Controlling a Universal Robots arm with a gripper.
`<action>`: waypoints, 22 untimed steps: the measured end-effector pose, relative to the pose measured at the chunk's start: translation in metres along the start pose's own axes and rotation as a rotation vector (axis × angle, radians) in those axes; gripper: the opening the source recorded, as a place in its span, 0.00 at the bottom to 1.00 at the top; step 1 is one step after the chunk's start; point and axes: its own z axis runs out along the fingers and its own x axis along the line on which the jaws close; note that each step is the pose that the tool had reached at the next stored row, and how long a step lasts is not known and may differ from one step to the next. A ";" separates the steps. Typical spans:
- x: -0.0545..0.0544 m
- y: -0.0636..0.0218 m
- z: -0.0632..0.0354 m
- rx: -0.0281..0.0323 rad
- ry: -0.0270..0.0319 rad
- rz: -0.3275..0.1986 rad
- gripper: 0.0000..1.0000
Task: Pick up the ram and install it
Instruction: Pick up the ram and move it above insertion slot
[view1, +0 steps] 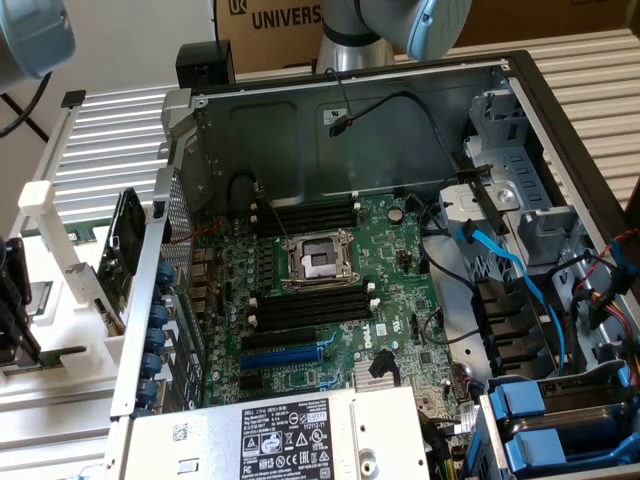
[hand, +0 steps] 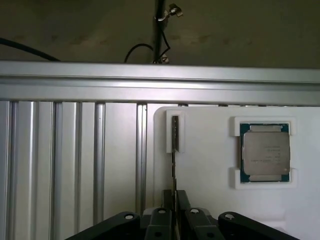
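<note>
In the wrist view the ram (hand: 175, 135) is seen edge-on as a thin stick standing upright on a white fixture (hand: 210, 200), its far end held in a white slotted bracket (hand: 168, 131). My gripper (hand: 174, 194) has its two black fingers (hand: 164, 202) pressed against both sides of the stick's near end, shut on it. In the exterior view the open computer case shows the motherboard (view1: 330, 290) with long black memory slots (view1: 305, 215) above the CPU socket (view1: 320, 260) and more slots (view1: 310, 305) below it.
A processor chip (hand: 265, 152) sits in a white nest beside the ram. Ribbed aluminium table (hand: 70, 165) runs along the fixture. In the case, a blue expansion slot (view1: 285, 355), blue cables (view1: 520, 275), drive bays (view1: 560, 420) and the power supply (view1: 290, 435) crowd the board.
</note>
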 end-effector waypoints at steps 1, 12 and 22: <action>0.000 0.0000 0.0003 0.0001 0.0003 0.000 0.18; 0.000 0.0000 0.0011 0.0001 0.0003 0.000 0.12; 0.000 0.0000 0.0003 0.0004 0.0001 0.000 0.12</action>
